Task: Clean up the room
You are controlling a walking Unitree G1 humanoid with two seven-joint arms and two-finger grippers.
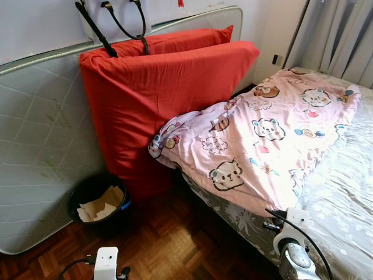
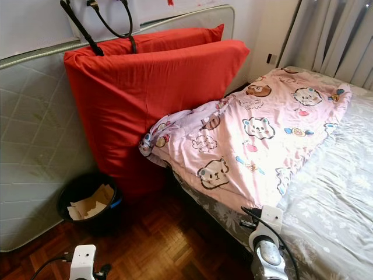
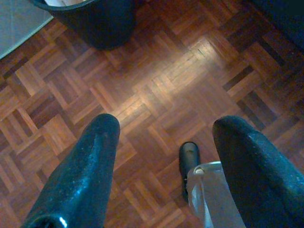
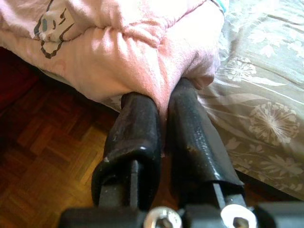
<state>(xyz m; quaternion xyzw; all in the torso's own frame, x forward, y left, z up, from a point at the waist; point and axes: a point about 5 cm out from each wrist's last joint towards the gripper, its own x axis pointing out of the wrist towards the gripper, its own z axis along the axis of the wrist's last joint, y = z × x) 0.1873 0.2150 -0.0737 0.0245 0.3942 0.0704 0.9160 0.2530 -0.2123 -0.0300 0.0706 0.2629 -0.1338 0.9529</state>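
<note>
A pink blanket [image 1: 262, 140] printed with cartoon bears lies rumpled across the bed, its near edge hanging over the side. My right gripper [image 4: 164, 97] is shut on a fold of that edge [image 4: 142, 57], with both black fingers pressed into the cloth. The right arm [image 1: 291, 242] reaches in at the bed's near side. My left gripper [image 3: 168, 126] hangs open above the wooden floor [image 3: 156, 80] with nothing between its fingers; its arm [image 1: 106, 262] is low at the front.
Two red cushions [image 1: 157, 99] lean on a grey mattress [image 1: 41, 146] against the wall. A black bin [image 1: 96, 201] holding paper scraps stands at their foot. The bed has a grey flowered sheet [image 1: 344, 175]. Curtains [image 1: 344, 35] hang at the back right.
</note>
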